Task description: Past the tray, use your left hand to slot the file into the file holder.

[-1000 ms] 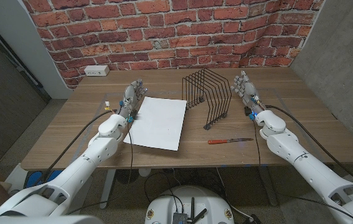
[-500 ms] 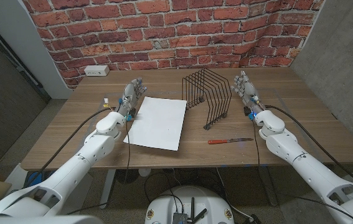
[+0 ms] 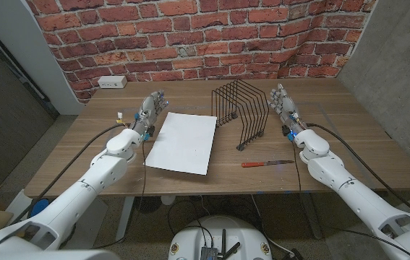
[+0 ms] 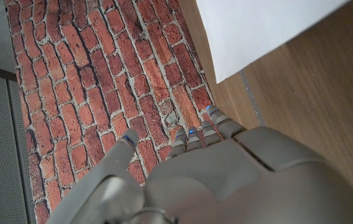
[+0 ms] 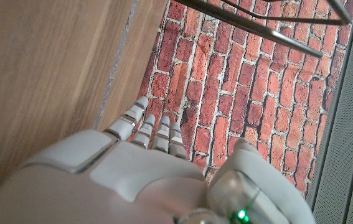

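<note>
- We are seeing the left robot hand (image 3: 151,110) standing just beside the far left corner of the white file (image 3: 183,141), fingers apart and reaching toward the brick wall (image 3: 190,36), gripping nothing.
- In the left wrist view, that same robot hand (image 4: 226,174) is hovering over bare wood with the file's corner (image 4: 257,31) to the upper right of its fingertips (image 4: 216,118) (they are not touching the wood).
- The file is lying flat on the tabletop (image 3: 349,144), left of the middle, slightly turned, not yet in the holder.
- The black wire file holder (image 3: 241,110) is standing upright right of the file, its slots holding nothing.
- The right robot hand (image 3: 283,103) is waiting just right of the file holder, fingers spread and holding nothing; in the right wrist view we are seeing its back (image 5: 132,180) with the holder's wires (image 5: 257,25) beyond.
- A red-handled tool (image 3: 266,163) is lying near the front edge, in front of the holder.
- A white socket (image 3: 111,81) is sitting on the table against the wall at the far left.
</note>
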`<state>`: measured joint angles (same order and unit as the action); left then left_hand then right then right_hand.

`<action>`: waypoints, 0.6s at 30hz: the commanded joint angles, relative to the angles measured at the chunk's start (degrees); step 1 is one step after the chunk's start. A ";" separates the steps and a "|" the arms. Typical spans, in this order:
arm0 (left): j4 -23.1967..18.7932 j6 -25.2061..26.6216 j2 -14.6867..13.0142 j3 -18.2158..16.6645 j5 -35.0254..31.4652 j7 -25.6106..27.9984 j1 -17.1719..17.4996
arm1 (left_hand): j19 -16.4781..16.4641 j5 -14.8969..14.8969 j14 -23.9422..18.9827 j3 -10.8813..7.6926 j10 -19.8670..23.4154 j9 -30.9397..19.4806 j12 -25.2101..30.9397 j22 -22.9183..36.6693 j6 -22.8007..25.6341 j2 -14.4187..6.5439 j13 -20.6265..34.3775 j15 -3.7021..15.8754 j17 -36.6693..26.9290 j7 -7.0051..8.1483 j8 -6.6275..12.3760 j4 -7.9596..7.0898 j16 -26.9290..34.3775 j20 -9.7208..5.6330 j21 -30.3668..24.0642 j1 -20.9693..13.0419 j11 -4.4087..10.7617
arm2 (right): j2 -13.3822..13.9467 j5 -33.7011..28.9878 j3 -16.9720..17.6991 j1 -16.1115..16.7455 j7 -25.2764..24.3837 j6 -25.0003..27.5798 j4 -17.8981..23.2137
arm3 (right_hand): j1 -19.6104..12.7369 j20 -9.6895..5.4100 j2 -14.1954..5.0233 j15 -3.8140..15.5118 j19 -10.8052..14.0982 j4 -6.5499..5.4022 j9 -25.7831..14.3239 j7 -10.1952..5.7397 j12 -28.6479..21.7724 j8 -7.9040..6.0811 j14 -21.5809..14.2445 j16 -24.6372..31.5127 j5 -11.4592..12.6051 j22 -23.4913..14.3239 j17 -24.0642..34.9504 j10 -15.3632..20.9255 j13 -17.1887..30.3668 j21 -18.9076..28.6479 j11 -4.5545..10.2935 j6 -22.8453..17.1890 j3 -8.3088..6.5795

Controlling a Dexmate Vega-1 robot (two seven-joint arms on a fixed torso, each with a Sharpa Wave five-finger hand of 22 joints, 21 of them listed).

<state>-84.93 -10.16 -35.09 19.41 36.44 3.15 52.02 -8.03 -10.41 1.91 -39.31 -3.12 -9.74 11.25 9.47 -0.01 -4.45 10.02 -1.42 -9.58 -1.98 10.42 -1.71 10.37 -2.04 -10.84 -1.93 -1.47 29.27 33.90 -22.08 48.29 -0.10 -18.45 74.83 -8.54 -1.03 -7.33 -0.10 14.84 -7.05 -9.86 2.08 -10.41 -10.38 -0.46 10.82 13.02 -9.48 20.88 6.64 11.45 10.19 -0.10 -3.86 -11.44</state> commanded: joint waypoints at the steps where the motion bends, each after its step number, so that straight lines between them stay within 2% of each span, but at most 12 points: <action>1: -6.18 4.24 -3.67 -1.72 0.00 2.98 2.64 | -0.74 -0.04 -0.55 -0.09 0.57 -0.21 0.35 0.21 0.60 -1.47 0.06 0.22 0.02 -0.06 0.48 0.87 0.14 -0.63 -0.42 -0.74 0.24 | -0.03 -0.65 -0.35 0.36 -0.61 -0.12 0.31 | 0.13 -0.55 -0.76 0.32 0.22 -0.07 -0.19 -0.20 -0.54 -0.30 -0.20 0.30 0.38 -0.13 -0.03 0.43 0.01 0.39 -0.38 -0.65 -0.42; 7: -9.34 7.88 -5.93 -2.74 0.92 3.95 3.69 | -1.10 0.01 -1.23 -0.10 1.48 -0.21 0.52 0.20 1.02 -1.40 0.05 0.37 0.05 -0.05 0.49 1.71 0.19 -0.84 -0.45 -1.15 0.32 | -0.31 -1.12 -0.55 0.45 -1.01 -0.56 0.24 | 0.23 -0.61 -0.71 0.49 0.21 -0.08 -0.19 -0.23 -0.56 -0.33 -0.14 0.32 0.39 -0.12 -0.14 0.44 -0.04 0.41 -0.43 -0.74 -0.45; 12: -12.08 11.67 -7.95 -3.60 2.16 4.63 4.39 | -0.47 0.05 -1.93 -0.13 1.98 -0.20 0.46 0.15 1.07 -1.43 0.01 0.16 0.09 -0.75 0.32 2.65 0.16 -1.70 -0.06 -1.59 0.24 | -0.47 -1.54 -0.75 0.51 -0.80 -1.42 -0.01 | 0.32 -0.95 -0.63 0.81 0.16 -0.08 -0.18 -0.22 -0.59 -0.36 0.03 0.30 0.40 -0.11 -0.25 0.47 -0.09 0.40 -0.47 -0.85 -0.48; 18: -14.92 16.80 -10.43 -4.74 4.49 4.89 4.57 | -0.27 0.06 -2.27 -0.25 2.08 -0.21 0.33 0.13 1.04 -1.73 0.00 -0.20 0.09 -1.18 0.22 3.20 0.12 -1.63 0.06 -1.92 -0.18 | -0.32 -1.98 -1.38 -0.04 0.19 -1.23 -0.43 | 0.39 -2.17 -0.68 2.05 -0.31 -0.02 -0.17 -0.76 -0.40 -0.16 0.84 0.10 0.49 -0.08 -0.63 -0.18 -0.24 0.29 0.07 -0.40 -0.75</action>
<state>-94.67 -0.77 -41.48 16.49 38.19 6.89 55.53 -8.60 -10.42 0.07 -39.28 -1.12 -9.74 11.48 9.46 1.16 -5.14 9.86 -1.45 -9.32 -2.62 10.42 1.06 10.37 -2.08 -10.95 -3.05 -1.42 29.06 32.62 -22.74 48.69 -0.85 -19.29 75.06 -8.54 -1.96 -7.33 1.09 14.52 -7.11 -9.86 1.76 -10.41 -10.38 0.13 10.81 13.02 -9.47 20.26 6.90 11.18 10.53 -0.36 -4.18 -11.76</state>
